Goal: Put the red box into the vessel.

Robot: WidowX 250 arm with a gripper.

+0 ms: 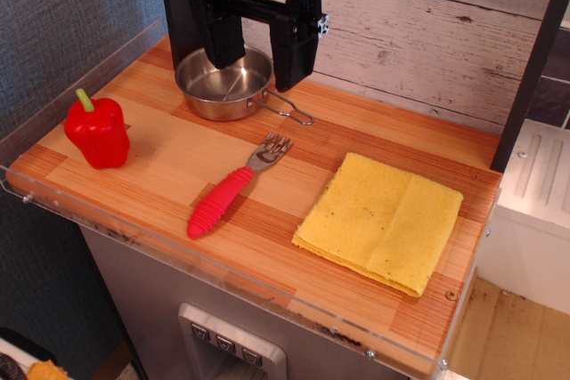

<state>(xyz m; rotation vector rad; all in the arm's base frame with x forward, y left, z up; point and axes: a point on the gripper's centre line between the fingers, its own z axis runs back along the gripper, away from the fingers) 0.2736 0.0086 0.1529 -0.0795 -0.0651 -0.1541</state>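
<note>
The red box is a glossy red toy bell pepper point(97, 131) with a light-green stem, standing upright at the left end of the wooden table. The vessel is a small round steel pan point(222, 85) with a thin wire loop handle, at the back of the table. It is empty. My black gripper point(259, 51) hangs over the pan's right side, its two fingers spread apart and holding nothing. The pepper is well to the left and nearer the front than the gripper.
A fork with a red handle point(228, 196) lies in the middle of the table. A folded yellow cloth point(381, 220) lies at the right. A clear plastic rim point(134, 220) edges the table. A plank wall stands behind.
</note>
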